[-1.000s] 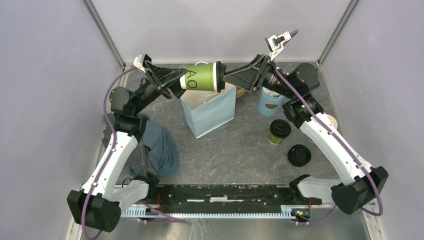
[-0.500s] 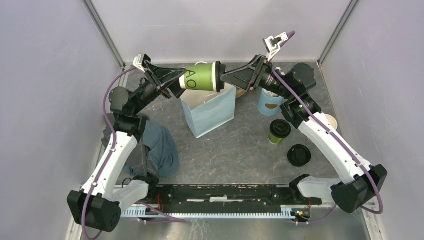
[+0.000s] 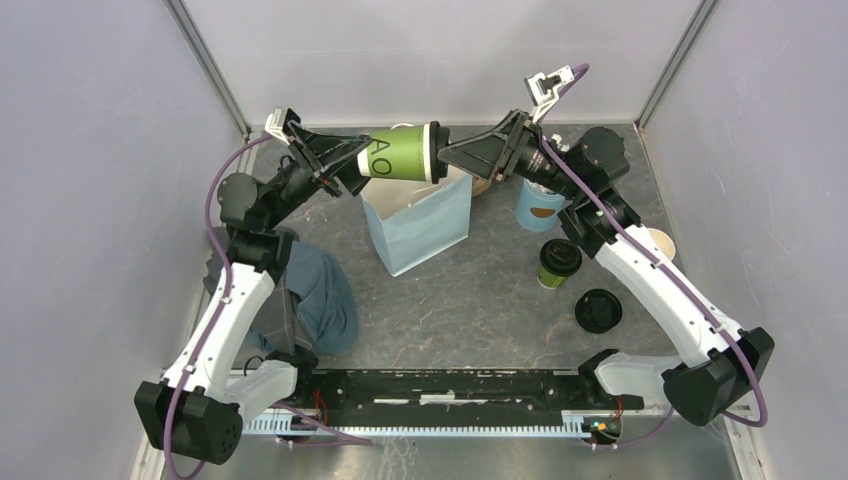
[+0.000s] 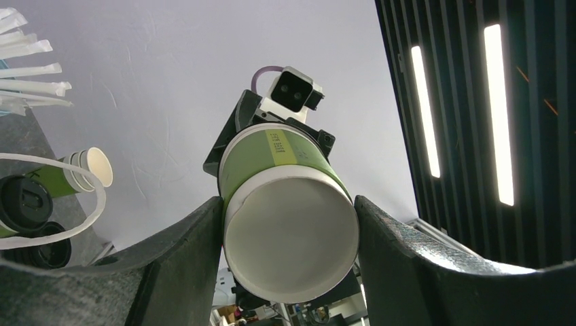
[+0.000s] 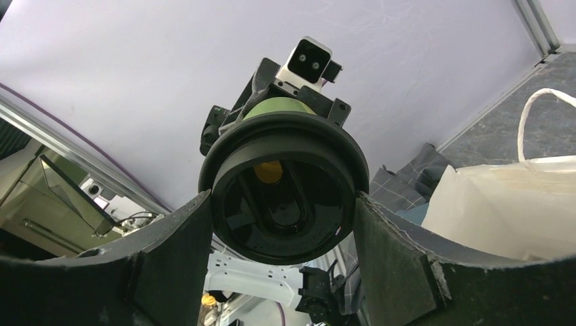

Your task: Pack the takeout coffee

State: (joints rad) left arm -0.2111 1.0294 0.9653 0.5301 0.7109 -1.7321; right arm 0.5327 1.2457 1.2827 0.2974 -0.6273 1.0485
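The coffee (image 3: 400,153) is held in the air on its side, straight above the open mouth of the bag (image 3: 420,225), with its base pointing left and its black lid (image 3: 438,153) pointing right. The left end effector (image 3: 362,157) is closed on the base end. In the left wrist view its two fingers (image 4: 183,258) press against either side of the cup's cream bottom rim. The right end effector (image 3: 447,152) meets the cup from the other end. In the right wrist view its fingers (image 5: 170,251) sit tight against both sides of the lid, gripping it. So the cup spans the gap between the two end effectors, with one at each end, above the bag's far rim.

The bag stands upright on the worktop (image 3: 470,310). Right of the bag stand a light-blue cup (image 3: 540,205) and, nearer the arm bases, a lidded green cup (image 3: 559,262) with a loose black lid (image 3: 598,310) just beyond it. A blue-grey cloth (image 3: 320,295) lies left of the bag.
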